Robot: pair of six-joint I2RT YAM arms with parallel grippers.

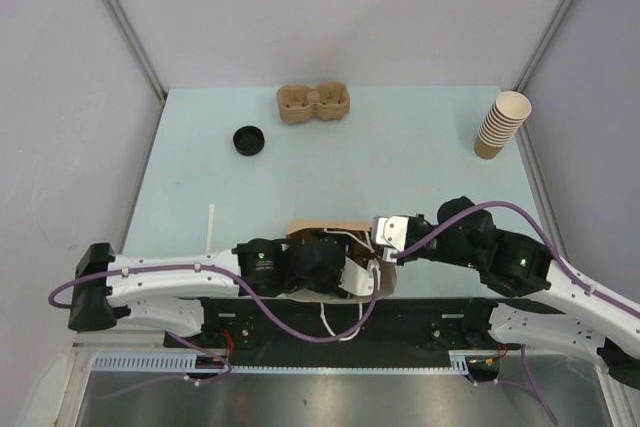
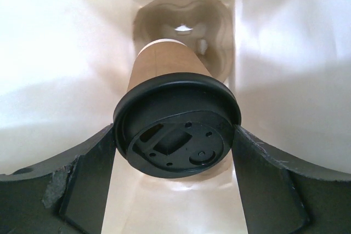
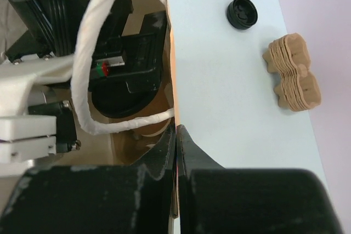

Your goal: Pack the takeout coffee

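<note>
The takeout coffee, a tan paper cup [image 2: 167, 61] capped with a round black lid [image 2: 175, 130], lies deep inside a paper bag [image 2: 55, 53]; its base points at the bag's bottom. My left gripper [image 2: 175, 141] reaches into the bag, and both fingers press on the lid's rim. From above only the bag's brown rim [image 1: 325, 228] shows over the left wrist; the cup is hidden there. My right gripper [image 3: 176, 135] is shut on the bag's brown edge [image 3: 171, 80], pinching the paper wall between its jaws.
A loose black lid [image 1: 248, 139] lies at mid-left of the table. A brown pulp cup tray [image 1: 313, 103] sits at the far edge and a leaning stack of cups [image 1: 501, 125] at the far right. A white stick [image 1: 211, 224] lies near the left arm. The bag's white rope handle [image 3: 88, 53] loops over the left wrist.
</note>
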